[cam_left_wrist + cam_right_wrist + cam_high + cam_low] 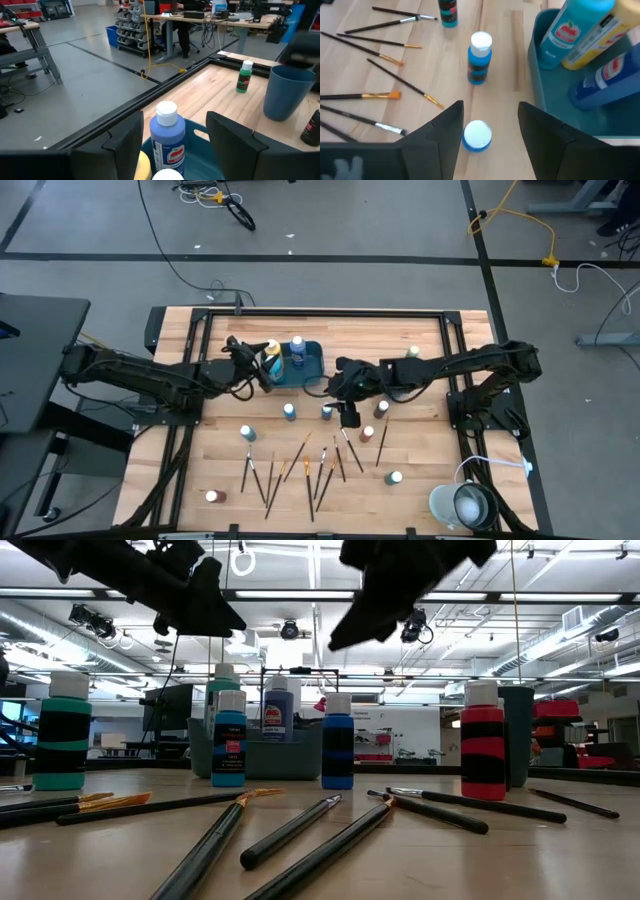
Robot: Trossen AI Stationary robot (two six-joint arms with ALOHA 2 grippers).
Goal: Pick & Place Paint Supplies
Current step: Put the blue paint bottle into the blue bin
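Several white-capped paint bottles stand on the table; one is blue-and-black (289,411). Thin brushes (300,465) lie flat near the near edge. More bottles, among them a blue bottle (167,135) and a yellow bottle (600,42), sit in the teal tray (312,370). My left gripper (175,142) is open above the tray, with the blue bottle showing between its fingers but apart from them. My right gripper (487,132) is open, pointing down over a blue bottle (478,135) standing beside the tray. Both grippers hang high in the low view.
A dark blue cup (287,92) and a green bottle (244,77) stand toward the far right. A red-and-black bottle (483,745) and a teal-and-black bottle (62,735) stand among the brushes. A pale round container (465,505) sits at the near right corner.
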